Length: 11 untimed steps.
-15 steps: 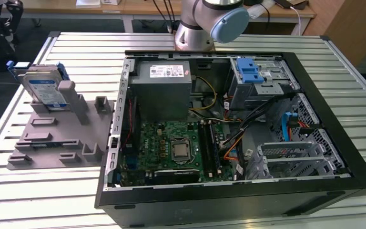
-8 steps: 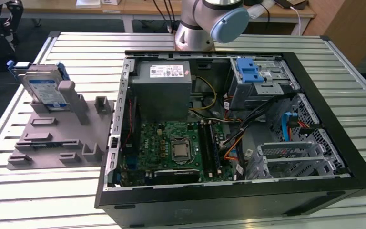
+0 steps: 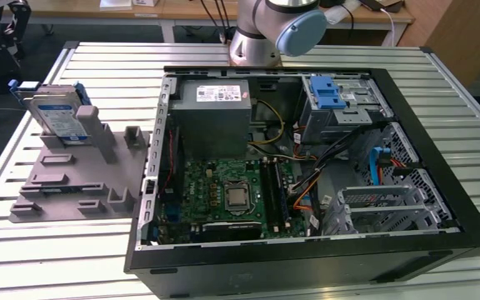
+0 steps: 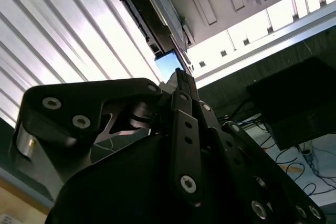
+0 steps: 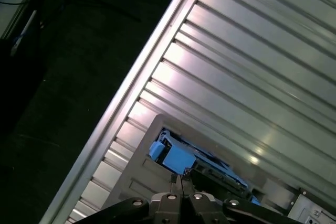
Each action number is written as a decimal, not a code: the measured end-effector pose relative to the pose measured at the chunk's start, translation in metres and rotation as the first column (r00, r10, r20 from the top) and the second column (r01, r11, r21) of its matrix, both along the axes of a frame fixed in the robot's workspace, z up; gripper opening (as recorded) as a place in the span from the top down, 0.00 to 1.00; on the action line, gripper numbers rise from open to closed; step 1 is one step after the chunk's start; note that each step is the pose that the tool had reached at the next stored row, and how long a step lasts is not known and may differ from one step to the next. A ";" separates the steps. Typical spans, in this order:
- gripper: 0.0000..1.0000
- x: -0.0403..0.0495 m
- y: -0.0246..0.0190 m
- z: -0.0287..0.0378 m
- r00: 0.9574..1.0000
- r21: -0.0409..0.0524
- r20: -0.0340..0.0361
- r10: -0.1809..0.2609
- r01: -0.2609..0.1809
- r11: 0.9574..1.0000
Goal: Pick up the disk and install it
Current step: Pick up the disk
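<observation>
Straight ahead of gripper (image 5: 181, 178), fingers pressed together and touching nothing: disk (image 5: 176, 157), upright on edge in grey fixture (image 3: 73, 181), top edge nearest tips.

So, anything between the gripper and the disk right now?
Nothing visible. In the first wrist view the gripper points at the disk, which stands upright in the grey holder, with only open air between them.
</observation>
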<state>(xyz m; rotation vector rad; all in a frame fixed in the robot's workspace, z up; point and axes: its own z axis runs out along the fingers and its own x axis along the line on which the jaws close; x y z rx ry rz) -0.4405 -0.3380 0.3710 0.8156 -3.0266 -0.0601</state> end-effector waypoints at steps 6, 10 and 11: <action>0.89 0.0000 0.0000 -0.0002 0.999 0.000 0.001 0.050 -0.050 0.999; 0.89 0.0000 0.0000 -0.0004 0.997 0.000 0.001 0.079 -0.079 0.997; 0.89 0.0000 0.0000 -0.0005 0.996 0.000 0.001 0.087 -0.087 0.996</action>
